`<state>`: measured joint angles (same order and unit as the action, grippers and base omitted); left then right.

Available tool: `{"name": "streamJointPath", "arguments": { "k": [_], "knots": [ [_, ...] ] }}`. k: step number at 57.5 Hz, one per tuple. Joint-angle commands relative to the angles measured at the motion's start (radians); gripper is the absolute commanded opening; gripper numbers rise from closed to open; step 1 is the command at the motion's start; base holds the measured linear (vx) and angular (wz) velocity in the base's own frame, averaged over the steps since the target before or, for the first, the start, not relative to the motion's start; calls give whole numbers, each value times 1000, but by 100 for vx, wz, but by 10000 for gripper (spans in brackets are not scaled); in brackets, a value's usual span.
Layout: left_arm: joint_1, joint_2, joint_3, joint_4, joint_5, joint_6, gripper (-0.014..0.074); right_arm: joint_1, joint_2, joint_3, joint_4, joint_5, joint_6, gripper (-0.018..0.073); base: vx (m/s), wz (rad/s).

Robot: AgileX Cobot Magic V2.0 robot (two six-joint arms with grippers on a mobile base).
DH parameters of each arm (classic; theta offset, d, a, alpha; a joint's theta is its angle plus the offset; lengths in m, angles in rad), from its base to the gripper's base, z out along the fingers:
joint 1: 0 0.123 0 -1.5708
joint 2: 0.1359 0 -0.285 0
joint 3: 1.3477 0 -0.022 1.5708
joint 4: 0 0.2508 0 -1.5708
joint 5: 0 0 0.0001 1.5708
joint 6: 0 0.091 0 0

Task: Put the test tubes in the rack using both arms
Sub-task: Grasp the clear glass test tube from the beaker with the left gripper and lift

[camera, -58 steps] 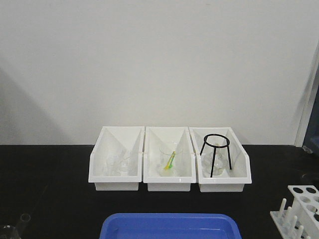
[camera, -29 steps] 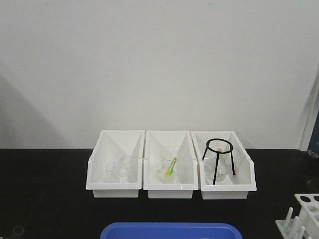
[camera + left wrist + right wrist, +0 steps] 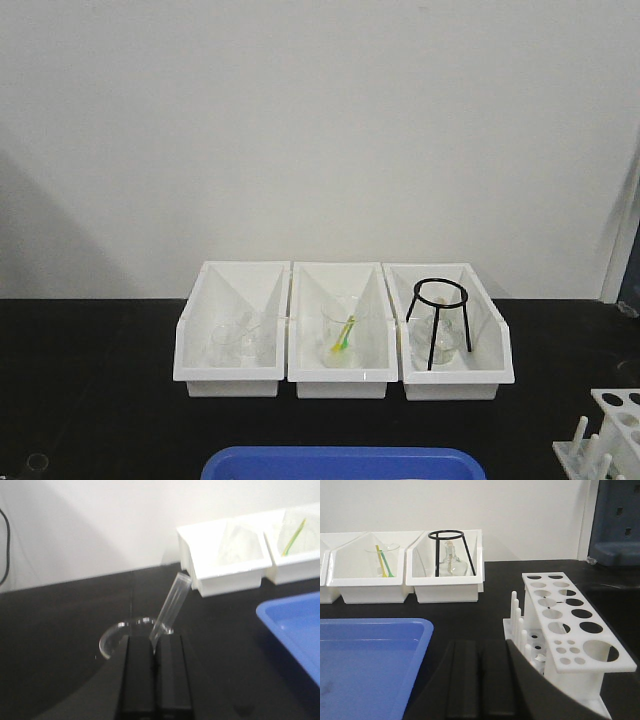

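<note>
In the left wrist view my left gripper (image 3: 154, 640) is shut on nothing, just in front of a clear test tube (image 3: 171, 605) in a beaker. The tube leans up and to the right, open rim on top, above the black table. In the front view only a small round glass rim (image 3: 37, 462) shows at the bottom left. My right gripper (image 3: 480, 645) is shut with nothing between its fingers, low over the table just left of the white rack (image 3: 570, 625). The rack's holes look empty, and its pegs (image 3: 516, 611) face the gripper. The rack (image 3: 612, 432) also shows at the front view's bottom right.
A clear beaker's rim (image 3: 111, 636) stands just behind the left fingers. Three white bins (image 3: 342, 372) line the back, holding beakers, a green-yellow stick (image 3: 344, 332) and a black tripod (image 3: 438, 322). A blue tray (image 3: 340, 464) lies at front centre, its wall (image 3: 420, 645) left of the right gripper.
Since about two seconds ago the front view has shifted: tray, rack and the glass rim at bottom left sit lower in the frame. Nothing has moved in the last half second.
</note>
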<state>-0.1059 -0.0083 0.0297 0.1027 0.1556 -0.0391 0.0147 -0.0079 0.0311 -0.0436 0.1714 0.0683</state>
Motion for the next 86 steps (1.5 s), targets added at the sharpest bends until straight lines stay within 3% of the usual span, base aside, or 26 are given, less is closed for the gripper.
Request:
{"name": "streamJointPath", "arguments": {
  "k": [1, 14, 23, 30, 35, 40, 48, 65, 76, 86],
  "knots": [
    [3, -10, 27, 1, -121, 2, -20, -7, -10, 10, -3, -84, -7, -8, 0, 0],
    [3, -10, 27, 1, -115, 2, -20, -7, -10, 10, -3, -102, -7, -8, 0, 0],
    [3, -10, 18, 10, -208, 3, -20, -7, -10, 9, -6, -165, -7, -8, 0, 0],
    [3, -10, 14, 7, -323, -62, -20, -7, -10, 7, -12, -319, -14, -8, 0, 0],
    [3, -10, -21, 8, -330, -123, -20, -7, -10, -24, -11, -410, -14, -8, 0, 0],
    [3, -8, -97, 9, -296, -135, -20, -7, -10, -103, -10, -395, -14, -8, 0, 0],
    [3, 67, -319, 10, -252, -88, -20, -7, 43, -316, -10, -289, -14, -8, 0, 0],
    [3, 514, -804, 9, -188, -72, -20, -7, 392, -715, -60, -252, -25, -8, 0, 0],
    [3, 700, -903, 9, -187, -80, -20, -7, 569, -777, -55, -326, -25, -8, 0, 0],
    [3, 752, -899, 9, -181, -77, -13, -7, 642, -771, -55, -335, -24, -6, 0, 0]
  ]
}}
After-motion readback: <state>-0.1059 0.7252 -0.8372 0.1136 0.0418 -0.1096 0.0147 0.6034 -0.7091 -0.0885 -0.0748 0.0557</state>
